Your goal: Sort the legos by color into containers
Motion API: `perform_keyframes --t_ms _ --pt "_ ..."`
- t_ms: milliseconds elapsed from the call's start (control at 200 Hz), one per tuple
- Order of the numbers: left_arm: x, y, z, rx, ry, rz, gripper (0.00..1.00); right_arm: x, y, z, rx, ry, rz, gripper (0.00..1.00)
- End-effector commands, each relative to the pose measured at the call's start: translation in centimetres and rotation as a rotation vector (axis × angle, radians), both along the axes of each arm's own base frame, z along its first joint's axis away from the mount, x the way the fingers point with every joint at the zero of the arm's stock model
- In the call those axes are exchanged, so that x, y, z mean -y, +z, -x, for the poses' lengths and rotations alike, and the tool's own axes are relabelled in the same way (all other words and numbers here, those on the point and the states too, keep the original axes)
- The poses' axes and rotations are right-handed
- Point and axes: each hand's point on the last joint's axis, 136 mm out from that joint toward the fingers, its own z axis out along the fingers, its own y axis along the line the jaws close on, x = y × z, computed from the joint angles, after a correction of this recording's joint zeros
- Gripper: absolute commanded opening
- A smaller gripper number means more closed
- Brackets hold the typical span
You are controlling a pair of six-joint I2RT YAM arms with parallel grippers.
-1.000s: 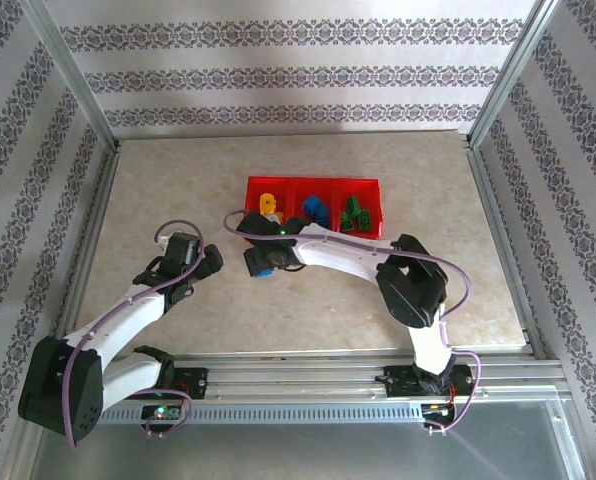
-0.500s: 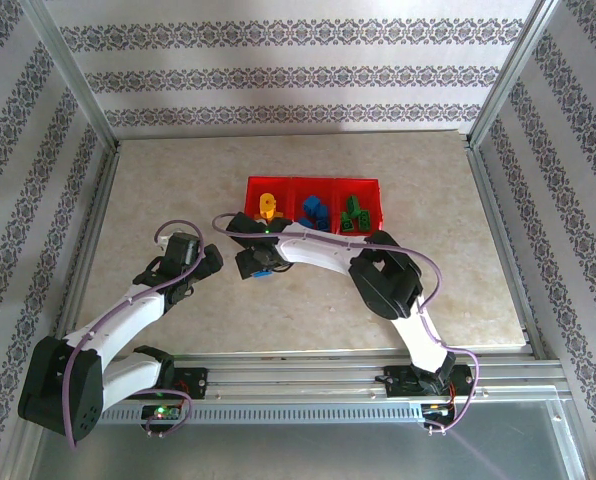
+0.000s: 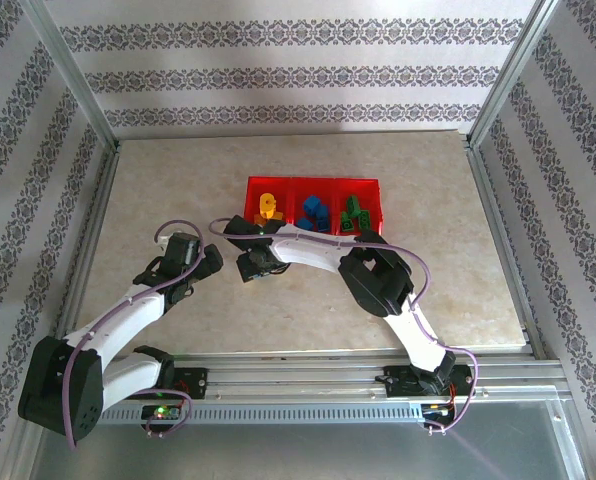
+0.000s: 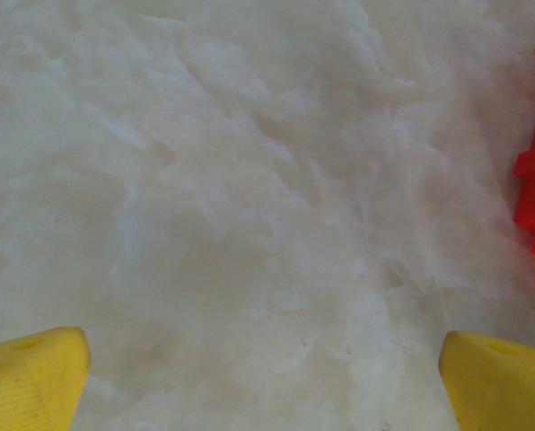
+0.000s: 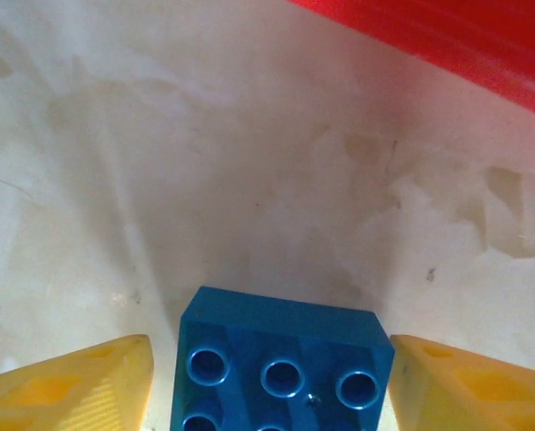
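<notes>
Your right gripper (image 5: 269, 373) straddles a blue lego (image 5: 281, 328) on the table (image 4: 249, 180), at about 7 o'clock from the red tray (image 3: 313, 181). Its yellow fingers (image 5: 79, 386) sit close on both sides of the brick, but you cannot tell whether they pinch it. Your left gripper (image 4: 267, 386) hangs wide open and empty, at 9 o'clock of the right one.

Pale marbled table (image 3: 448, 270), bearing a red three-part tray (image 3: 313, 180) toward the back and one blue brick (image 5: 281, 368), studs up, near its front edge.
</notes>
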Motion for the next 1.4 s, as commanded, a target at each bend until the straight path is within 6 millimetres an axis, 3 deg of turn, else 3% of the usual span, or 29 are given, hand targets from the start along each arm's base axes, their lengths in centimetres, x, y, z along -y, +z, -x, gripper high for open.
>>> perform_keyframes --t_ms 0,440,740,1109,1399 --pt "-0.4 -0.1 -0.2 0.013 0.026 0.011 1.0 -0.5 -0.5 0.5 -0.013 0.034 0.02 0.65" --pt "-0.3 -0.2 -0.3 0.008 0.019 0.016 1.0 -1.1 -0.5 0.3 0.037 0.132 0.126 0.47" --pt "-0.4 0.0 -0.2 0.01 0.023 0.011 1.0 0.0 3.4 -0.9 0.123 0.116 0.119 0.45" --pt "-0.5 0.0 -0.1 0.011 0.025 0.012 1.0 6.0 9.4 -3.2 0.221 -0.019 0.059 0.44" --pt "-0.5 0.2 -0.2 0.014 0.027 0.01 1.0 11.1 10.9 -6.3 0.246 -0.111 0.059 0.44"
